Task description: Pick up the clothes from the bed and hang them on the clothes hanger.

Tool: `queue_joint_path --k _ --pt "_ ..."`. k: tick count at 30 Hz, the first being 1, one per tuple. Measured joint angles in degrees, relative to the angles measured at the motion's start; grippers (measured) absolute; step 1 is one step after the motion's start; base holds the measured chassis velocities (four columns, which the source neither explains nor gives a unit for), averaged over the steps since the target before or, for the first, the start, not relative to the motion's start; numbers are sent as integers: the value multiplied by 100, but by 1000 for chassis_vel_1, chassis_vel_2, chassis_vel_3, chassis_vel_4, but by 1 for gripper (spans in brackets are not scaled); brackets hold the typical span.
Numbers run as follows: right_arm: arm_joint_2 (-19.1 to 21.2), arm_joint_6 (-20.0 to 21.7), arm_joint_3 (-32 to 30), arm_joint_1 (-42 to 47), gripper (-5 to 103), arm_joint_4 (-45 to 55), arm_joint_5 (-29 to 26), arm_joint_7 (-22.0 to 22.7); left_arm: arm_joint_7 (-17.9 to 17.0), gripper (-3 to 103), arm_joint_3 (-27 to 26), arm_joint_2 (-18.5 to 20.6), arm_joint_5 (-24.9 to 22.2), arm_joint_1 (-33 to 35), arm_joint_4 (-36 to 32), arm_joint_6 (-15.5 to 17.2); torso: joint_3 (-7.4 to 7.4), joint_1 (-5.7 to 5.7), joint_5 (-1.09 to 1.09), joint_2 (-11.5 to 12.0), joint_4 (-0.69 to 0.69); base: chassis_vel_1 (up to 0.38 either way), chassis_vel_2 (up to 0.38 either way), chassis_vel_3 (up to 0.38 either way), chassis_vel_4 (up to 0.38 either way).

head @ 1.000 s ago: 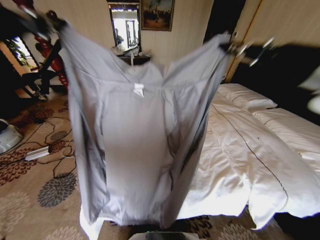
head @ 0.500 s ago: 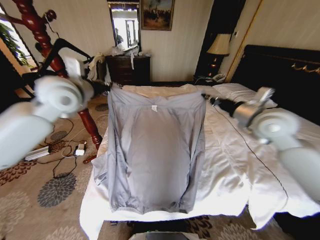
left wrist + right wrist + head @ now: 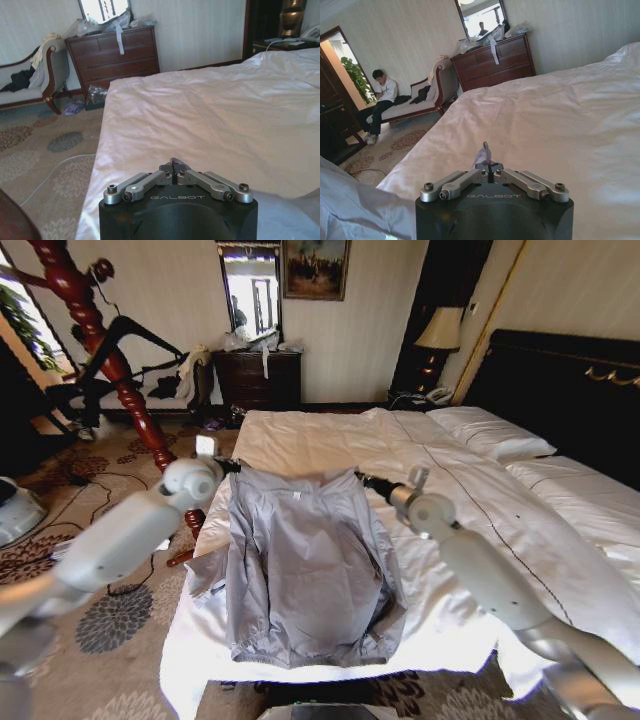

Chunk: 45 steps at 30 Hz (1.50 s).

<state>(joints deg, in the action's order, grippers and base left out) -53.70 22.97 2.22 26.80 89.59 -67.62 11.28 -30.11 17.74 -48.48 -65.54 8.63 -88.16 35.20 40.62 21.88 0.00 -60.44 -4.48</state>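
Jaws of both grippers pinch the pale grey jacket, spread crumpled on the bed.

Duvet beyond jacket bare, passable

Arms: smooth white rounded shells, grey joints.
Left gripper: black body marked GALBOT, silver links, black screws.
Right gripper: same build.

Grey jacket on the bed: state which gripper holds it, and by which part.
Both. The left gripper pinches one shoulder of the grey jacket and the right gripper pinches the other, while the jacket's body and hem lie on the bed.
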Motion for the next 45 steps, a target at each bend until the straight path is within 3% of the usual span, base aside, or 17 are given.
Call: queue_joint_path --k 7,9,13,17,30,33,35,38,42,44,45 --pt "-405 -58 269 -448 0 -642 190 52 -14 0 88 -671 233 -249 758 -114 0 0 0 0 1 0 0 0 0" --pt "-705 -83 361 -660 0 -863 213 146 -41 0 91 -973 282 -404 1179 -155 0 0 0 -1 -2 0 0 0 0" --pt "-1112 -110 462 -987 0 -1189 272 183 -1 0 185 -1302 378 -763 1960 -206 0 0 -2 -1 7 0 0 0 0" --pt "-1379 -155 565 -1105 0 -1579 461 131 60 0 229 -1557 392 -924 2432 -227 0 0 -1 -1 2 0 0 0 0" --pt "-1704 -274 603 -918 -3 -2336 888 10 291 0 65 -2150 822 -596 3285 -465 0 1 0 -1 1 0 0 0 0" --pt "-1749 -275 602 -894 1 -2407 903 7 295 -2 61 -2174 813 -579 3295 -448 0 0 0 -1 3 0 0 0 0" --pt "-1762 -275 618 -848 11 -2437 938 7 294 9 119 -2142 804 -546 3222 -336 -1 0 0 -1 2 0 0 0 0" --pt "-1743 -275 622 -804 16 -2391 948 7 278 14 174 -2087 809 -516 3124 -280 0 0 0 -1 2 0 0 0 0" --pt "-1540 -273 622 -639 38 -2075 931 42 309 30 364 -1732 776 -447 2644 -181 -1 -1 0 -1 4 0 0 0 0" --pt "-1496 -269 622 -618 38 -2017 924 43 314 36 388 -1686 763 -442 2579 -173 -1 -1 0 -1 5 0 0 0 0" --pt "-1346 -250 619 -559 49 -1833 897 41 315 41 442 -1558 650 -433 2388 -131 -1 -1 -1 -1 3 0 0 0 0"
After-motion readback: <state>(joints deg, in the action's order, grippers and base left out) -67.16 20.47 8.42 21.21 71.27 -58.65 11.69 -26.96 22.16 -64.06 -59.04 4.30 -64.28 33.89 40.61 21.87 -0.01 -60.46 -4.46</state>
